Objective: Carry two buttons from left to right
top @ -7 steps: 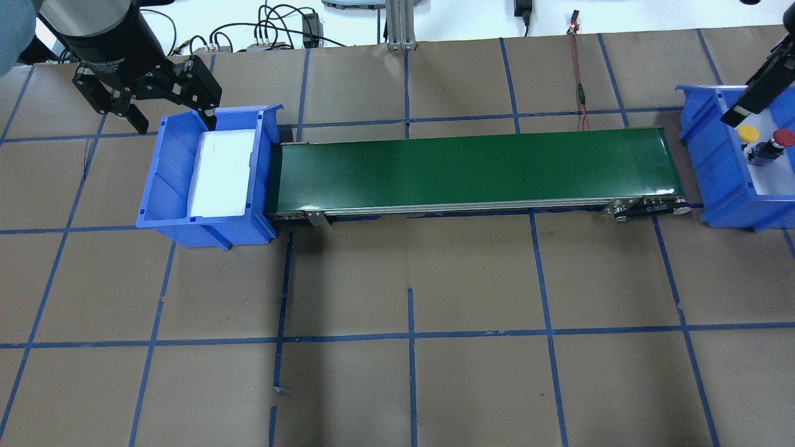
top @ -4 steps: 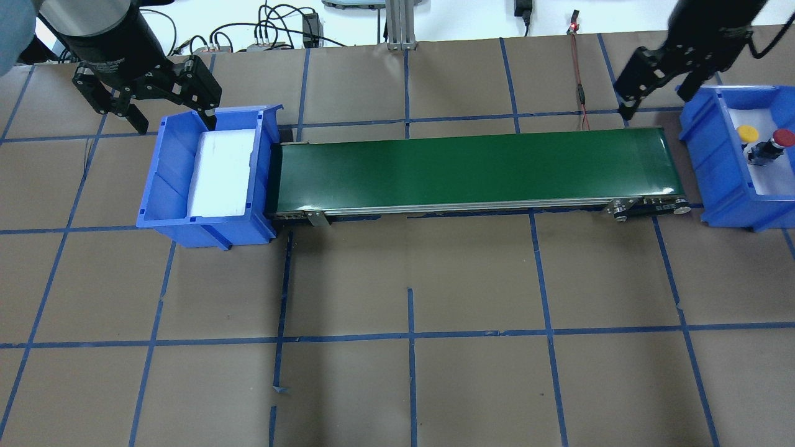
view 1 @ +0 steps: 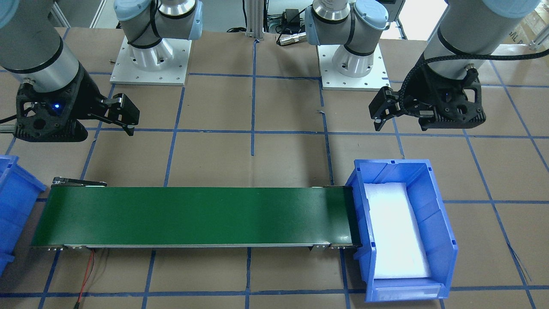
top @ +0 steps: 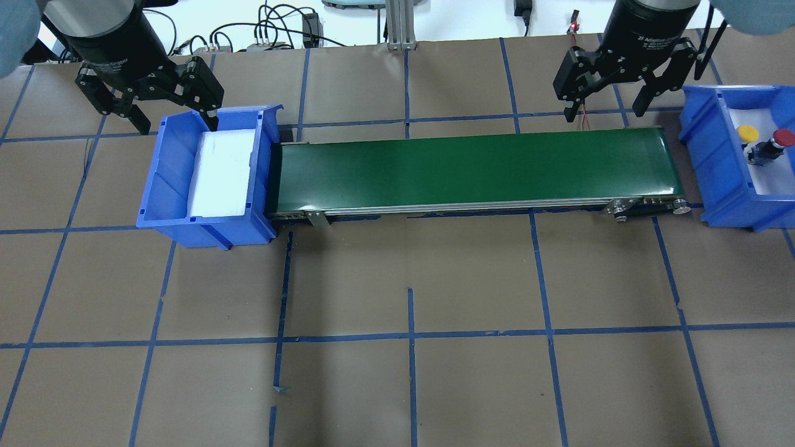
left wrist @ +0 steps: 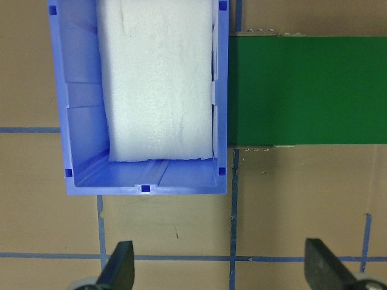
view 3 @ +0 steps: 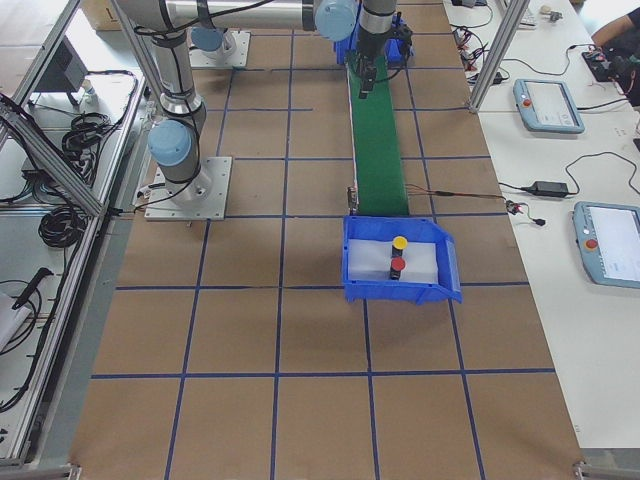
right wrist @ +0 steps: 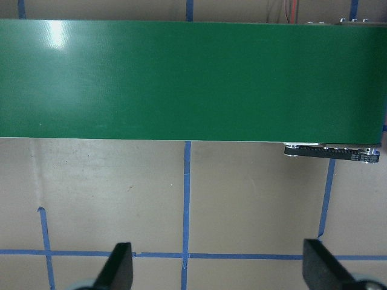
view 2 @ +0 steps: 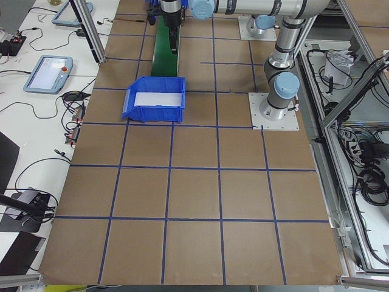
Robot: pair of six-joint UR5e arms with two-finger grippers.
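Inventory, both arms.

1. Left jaws: released, fingers (left wrist: 121,267) spread wide and holding nothing. They hang over the brown papered surface (top: 472,279), on my side of the left bin (top: 163,174) and just short of its rim.
2. Right jaws: released, fingers (right wrist: 120,266) equally wide apart and empty. They hang over the surface beside the right end of the green conveyor belt (top: 472,166), on my side of it, and are apart from the right bin (top: 714,155).
3. Yellow button (top: 747,132): inside the right bin on its white lining, toward the belt side.
4. Red button (top: 784,136): same bin and same lining, just beside the yellow one. I cannot tell whether they touch.
5. Left bin: blue, set against the belt's left end. It holds a white foam pad (top: 220,171).
6. Belt: runs between the two bins.
7. Surface: brown paper marked into squares with blue tape.
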